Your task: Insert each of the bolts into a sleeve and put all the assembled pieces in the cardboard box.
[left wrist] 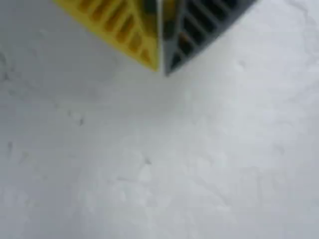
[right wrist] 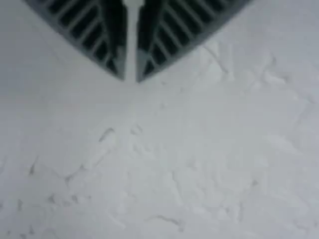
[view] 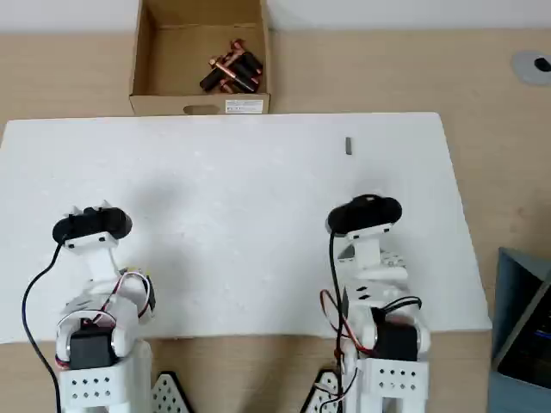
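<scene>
Bolts pushed into black sleeves lie as a heap of assembled pieces (view: 232, 69) in the cardboard box (view: 146, 60), gathered toward the box's right front corner, copper ends showing among the dark tubes. The box stands on the wooden worktop (view: 69, 77) just beyond the far edge of a white mat (view: 224, 206), left of centre. One small grey piece (view: 348, 145) lies alone on the mat, near its far edge and right of the box, well apart from both arms; whether it is a bolt or a sleeve cannot be told. The left arm (view: 90, 258) and the right arm (view: 370, 249) sit at the near side of the mat, each bent over it. The left gripper (left wrist: 160, 67), with one yellow finger and one dark one, has its tips pressed together just above the bare mat and holds nothing. The right gripper (right wrist: 130, 74), with two dark fingers, has its tips all but together, with a thin slit between them, and also holds nothing. A dark device (view: 521, 327) stands on the worktop to the right of the mat.
</scene>
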